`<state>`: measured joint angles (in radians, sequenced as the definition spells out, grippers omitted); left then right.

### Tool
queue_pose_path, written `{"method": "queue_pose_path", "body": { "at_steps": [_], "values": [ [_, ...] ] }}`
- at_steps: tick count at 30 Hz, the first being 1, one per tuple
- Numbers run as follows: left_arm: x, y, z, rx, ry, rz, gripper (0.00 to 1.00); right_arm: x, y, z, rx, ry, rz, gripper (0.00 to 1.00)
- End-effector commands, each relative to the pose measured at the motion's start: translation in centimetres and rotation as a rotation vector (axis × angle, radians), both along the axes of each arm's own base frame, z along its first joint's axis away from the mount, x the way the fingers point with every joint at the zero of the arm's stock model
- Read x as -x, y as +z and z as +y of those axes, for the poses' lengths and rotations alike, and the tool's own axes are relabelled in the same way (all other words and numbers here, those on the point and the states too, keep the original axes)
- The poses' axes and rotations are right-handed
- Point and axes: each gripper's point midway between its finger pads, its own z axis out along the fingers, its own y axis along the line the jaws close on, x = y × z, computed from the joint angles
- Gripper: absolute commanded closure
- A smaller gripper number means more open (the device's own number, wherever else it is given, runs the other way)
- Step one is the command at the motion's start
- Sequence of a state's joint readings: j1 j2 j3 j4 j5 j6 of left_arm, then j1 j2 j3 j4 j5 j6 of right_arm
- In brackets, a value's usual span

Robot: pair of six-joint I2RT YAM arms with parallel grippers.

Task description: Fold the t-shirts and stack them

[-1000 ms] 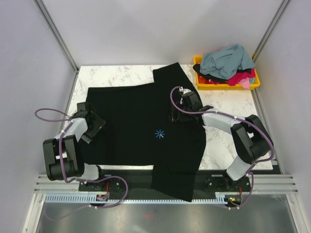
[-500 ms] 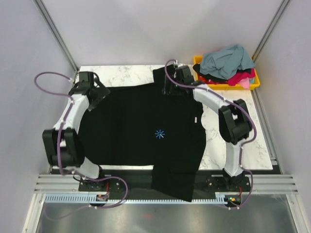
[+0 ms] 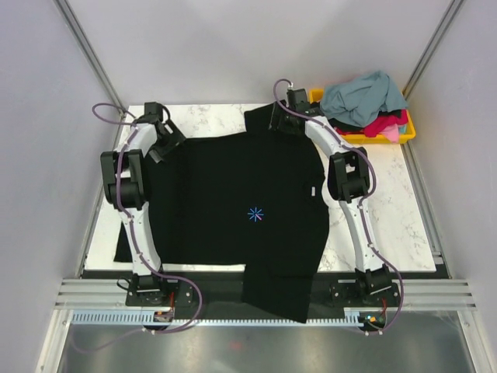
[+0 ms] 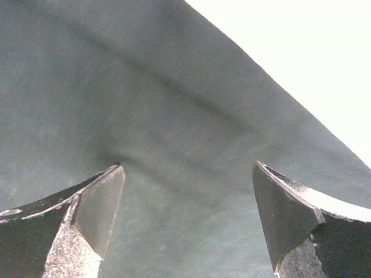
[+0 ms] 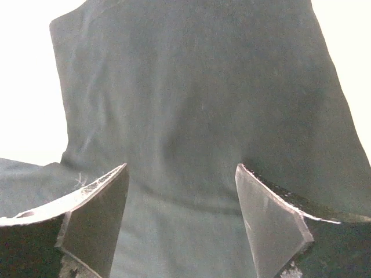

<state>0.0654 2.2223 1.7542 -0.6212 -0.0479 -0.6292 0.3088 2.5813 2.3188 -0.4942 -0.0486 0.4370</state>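
Observation:
The large black t-shirt (image 3: 225, 183) lies spread flat on the marble table (image 3: 373, 210), its light-blue starburst mark (image 3: 255, 214) facing up. My left gripper (image 3: 166, 141) is open at the shirt's far-left hem corner; in the left wrist view the left gripper (image 4: 188, 167) shows only black cloth (image 4: 133, 87) between its fingers. My right gripper (image 3: 283, 118) hangs open over the far sleeve (image 3: 268, 116); the right wrist view has the right gripper (image 5: 181, 167) straddling that sleeve (image 5: 191, 87). More t-shirts, grey-blue (image 3: 363, 95), magenta-red (image 3: 379, 124) and pink (image 3: 392, 134), are heaped at the far right.
The heap sits in a yellow bin (image 3: 373, 139) at the table's far-right corner, close to my right arm. The shirt's near sleeve (image 3: 276, 295) droops over the near edge onto the rail. Grey walls enclose the table on both sides and behind.
Both arms have stretched from mid-table out to the far edge of the shirt. The right gripper's fingers have parted slightly more. The shirt lies as before.

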Motion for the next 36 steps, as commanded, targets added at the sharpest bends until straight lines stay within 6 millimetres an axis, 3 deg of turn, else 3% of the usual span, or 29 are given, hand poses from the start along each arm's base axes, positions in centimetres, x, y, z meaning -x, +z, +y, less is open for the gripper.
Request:
{"method": "queue_pose_path", "body": {
  "at_steps": [1, 2, 3, 6, 7, 8, 10, 12, 13, 14, 16, 19, 20, 21, 22, 23, 24, 25, 26, 27, 28, 29, 30, 31, 32, 33, 34, 35, 36],
  "values": [
    [-1.4, -3.6, -0.2, 0.072, -0.05, 0.042, 0.0, -0.5, -3.9, -0.1, -0.03, -0.038, 0.077, 0.17],
    [-1.9, -3.8, -0.4, 0.082, -0.058, 0.042, 0.01, -2.1, -3.0, -0.6, -0.065, -0.061, 0.038, 0.16],
    [-3.9, -2.6, -0.6, 0.1, -0.075, -0.001, 0.01, -2.6, -4.5, -0.7, -0.105, -0.087, 0.052, 0.16],
    [-4.7, -4.0, -0.7, 0.119, -0.083, 0.04, 0.02, -5.5, -4.4, -2.0, -0.237, -0.147, -0.009, 0.16],
    [-6.3, -2.4, -0.5, 0.114, -0.091, -0.01, 0.02, -6.2, -4.2, -2.4, -0.259, -0.164, -0.029, 0.16],
    [-6.7, -3.4, -0.6, 0.117, -0.098, -0.002, 0.02, -7.6, -3.2, -3.2, -0.294, -0.179, -0.086, 0.15],
    [-9.1, -1.7, -0.3, 0.112, -0.103, -0.077, 0.02, -9.1, -2.6, -3.6, -0.362, -0.208, -0.142, 0.15],
    [-10.7, -1.5, 0.1, 0.161, -0.083, -0.122, 0.01, -11.4, -0.9, -4.0, -0.407, -0.233, -0.28, 0.13],
    [-11.1, -1.4, 0.4, 0.177, -0.073, -0.136, 0.01, -13.0, 2.1, -4.1, -0.437, -0.229, -0.412, 0.13],
    [-11.9, -1.0, 0.3, 0.198, -0.073, -0.175, 0.01, -13.6, 1.5, -4.6, -0.433, -0.254, -0.45, 0.13],
    [-12.5, 0.4, -0.7, 0.314, -0.106, -0.228, 0.0, -14.7, 3.6, -5.4, -0.486, -0.277, -0.56, 0.13],
    [-12.5, 5.5, -1.9, 0.352, -0.162, -0.302, 0.0, -14.6, 8.7, -4.6, -0.582, -0.192, -0.724, 0.07],
    [-12.2, 7.1, -2.1, 0.345, -0.172, -0.321, 0.0, -14.2, 11.8, -4.3, -0.588, -0.153, -0.765, 0.06],
    [-11.4, 7.4, -2.3, 0.336, -0.176, -0.306, 0.0, -13.8, 13.2, -3.9, -0.597, -0.131, -0.777, 0.03],
    [-10.8, 12.5, -2.1, 0.302, -0.198, -0.384, 0.0, -13.1, 12.7, -3.2, -0.6, -0.102, -0.746, 0.02],
    [-10.0, 14.3, -2.0, 0.283, -0.2, -0.402, 0.0, -12.1, 18.0, -3.0, -0.622, -0.065, -0.818, 0.02],
    [-8.7, 14.7, -1.7, 0.26, -0.184, -0.385, 0.0, -11.4, 19.6, -2.7, -0.626, -0.041, -0.827, 0.02],
    [-7.0, 19.8, -1.6, 0.222, -0.19, -0.459, 0.0, -10.5, 19.3, -2.0, -0.626, -0.013, -0.792, 0.02],
    [-5.6, 21.8, -1.5, 0.2, -0.182, -0.482, 0.0, -9.1, 23.7, -2.1, -0.639, 0.011, -0.835, 0.02],
    [-3.7, 20.6, -1.0, 0.174, -0.149, -0.436, 0.0, -8.3, 24.9, -2.0, -0.641, 0.027, -0.834, 0.02],
    [-1.0, 25.1, -0.8, 0.133, -0.147, -0.506, 0.0, -7.4, 23.4, -1.8, -0.634, 0.025, -0.774, 0.02],
    [0.7, 25.7, -0.6, 0.105, -0.136, -0.508, 0.01, -5.4, 27.8, -2.1, -0.645, 0.039, -0.817, 0.02],
    [3.2, 22.7, 0.7, 0.047, -0.074, -0.421, 0.0, -4.3, 28.8, -2.3, -0.639, 0.041, -0.816, 0.02],
    [5.9, 22.2, 1.6, -0.009, -0.026, -0.378, 0.0, -3.3, 26.1, -2.4, -0.619, 0.021, -0.733, 0.02],
    [9.2, 23.8, 2.8, -0.069, 0.045, -0.39, 0.0, -0.9, 30.5, -3.0, -0.62, 0.014, -0.78, 0.02],
    [12.5, 20.4, 4.8, -0.129, 0.143, -0.292, 0.0, 0.5, 30.8, -2.8, -0.606, 0.012, -0.767, 0.02],
    [14.7, 19.4, 5.4, -0.141, 0.181, -0.263, 0.0, 3.3, 31.2, -3.2, -0.587, -0.005, -0.723, 0.02],
    [18.1, 17.6, 6.3, -0.148, 0.235, -0.23, 0.0, 4.5, 31.1, -3.5, -0.561, -0.033, -0.707, 0.02],
    [19.4, 16.4, 6.7, -0.143, 0.263, -0.208, 0.0, 6.2, 28.5, -3.1, -0.512, -0.044, -0.645, 0.02]
  ]
}}
